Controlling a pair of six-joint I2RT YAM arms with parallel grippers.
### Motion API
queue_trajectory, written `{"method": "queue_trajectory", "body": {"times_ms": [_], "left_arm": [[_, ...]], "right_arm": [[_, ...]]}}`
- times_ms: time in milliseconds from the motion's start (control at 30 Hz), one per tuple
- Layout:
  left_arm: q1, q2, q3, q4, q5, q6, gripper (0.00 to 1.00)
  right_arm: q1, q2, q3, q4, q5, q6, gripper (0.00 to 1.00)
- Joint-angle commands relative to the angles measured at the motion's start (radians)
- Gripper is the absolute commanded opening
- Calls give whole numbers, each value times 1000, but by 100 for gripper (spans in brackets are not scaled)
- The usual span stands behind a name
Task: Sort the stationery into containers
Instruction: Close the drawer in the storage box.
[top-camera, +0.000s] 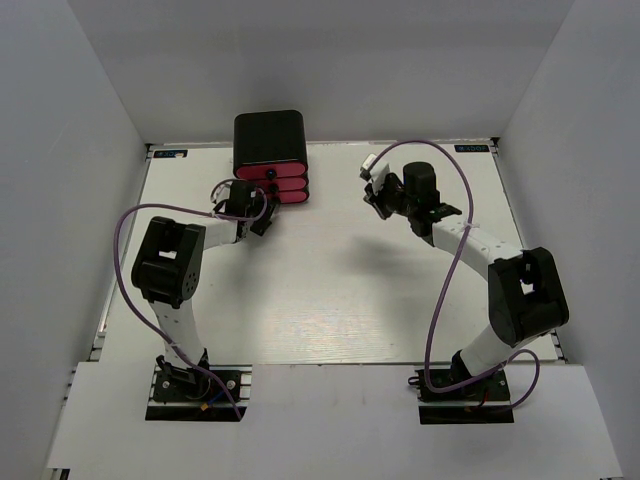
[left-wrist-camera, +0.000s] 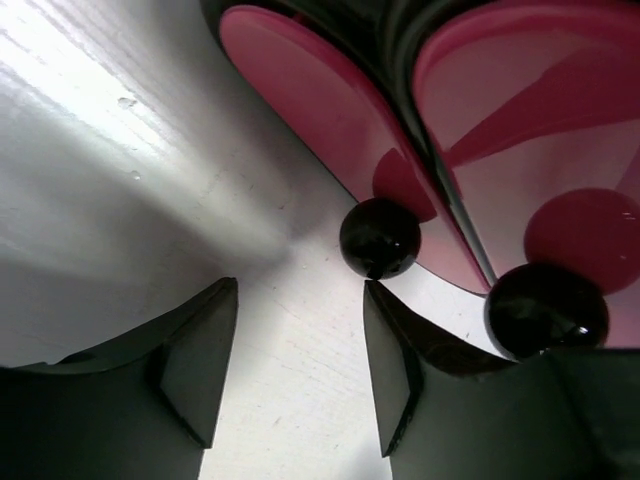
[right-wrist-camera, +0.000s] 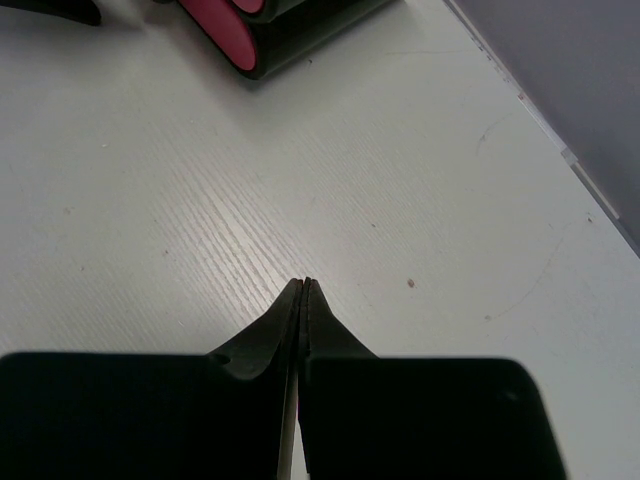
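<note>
The black cabinet (top-camera: 269, 138) stands at the back of the table with three pink-red drawers (top-camera: 276, 186) shut, each with a round black knob. My left gripper (top-camera: 264, 212) is open and empty just in front of the drawers. In the left wrist view a knob (left-wrist-camera: 379, 238) sits just beyond the right fingertip (left-wrist-camera: 385, 320), touching neither finger, and a second knob (left-wrist-camera: 546, 310) is to its right. My right gripper (top-camera: 375, 192) is shut and empty above bare table (right-wrist-camera: 305, 284), right of the cabinet (right-wrist-camera: 300, 35). No pens or eraser are in view.
White walls enclose the table on three sides. The table's back edge and wall (right-wrist-camera: 560, 110) lie close to my right gripper. Purple cables loop over both arms (top-camera: 455, 270).
</note>
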Motion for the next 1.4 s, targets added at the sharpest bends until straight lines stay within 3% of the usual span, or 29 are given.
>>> {"method": "queue_trajectory", "body": {"times_ms": [0, 133, 233, 333, 367, 433, 500, 733, 1000, 1067, 1100, 1133, 1200, 1267, 1367], "left_arm": [[8, 6, 17, -25, -36, -5, 63], [8, -21, -24, -1, -36, -5, 43], [8, -21, -49, 9, -36, -14, 36], [8, -21, -49, -2, -36, -14, 41], [8, -21, -40, -11, -36, -23, 50], [8, -12, -14, -25, -36, -23, 58], [8, -1, 6, -40, -36, -23, 59], [8, 19, 39, -62, -45, -23, 58], [8, -32, -53, -43, -45, -23, 57], [8, -67, -99, -4, -24, 13, 51], [8, -82, -118, 13, 8, 37, 37], [8, -98, -134, 13, 22, 57, 30], [8, -159, -208, 50, 78, 112, 20], [8, -216, -306, 75, 106, 139, 19], [-2, -363, -412, 102, 128, 219, 26]], "right_arm": [[-14, 5, 44, 14, -11, 9, 0], [-17, 13, 41, 11, -17, 9, 0], [-19, 11, 41, 12, -20, 11, 0], [-17, 14, 43, 9, -23, 8, 0], [-19, 16, 41, 8, -23, 9, 0], [-20, 14, 44, 9, -22, 8, 0], [-22, 14, 44, 5, -19, 9, 0], [-27, 5, 37, 3, -17, 3, 0], [-37, 2, 34, -2, -31, 6, 0], [-33, 1, 29, -21, -39, -5, 2], [-34, -2, 32, -35, -43, -12, 11], [-36, -2, 31, -47, -69, -23, 33], [-33, -13, 26, -86, -83, -31, 55], [-37, -27, 17, -97, -117, -19, 90], [-34, -59, -5, -144, -146, 12, 90]]}}
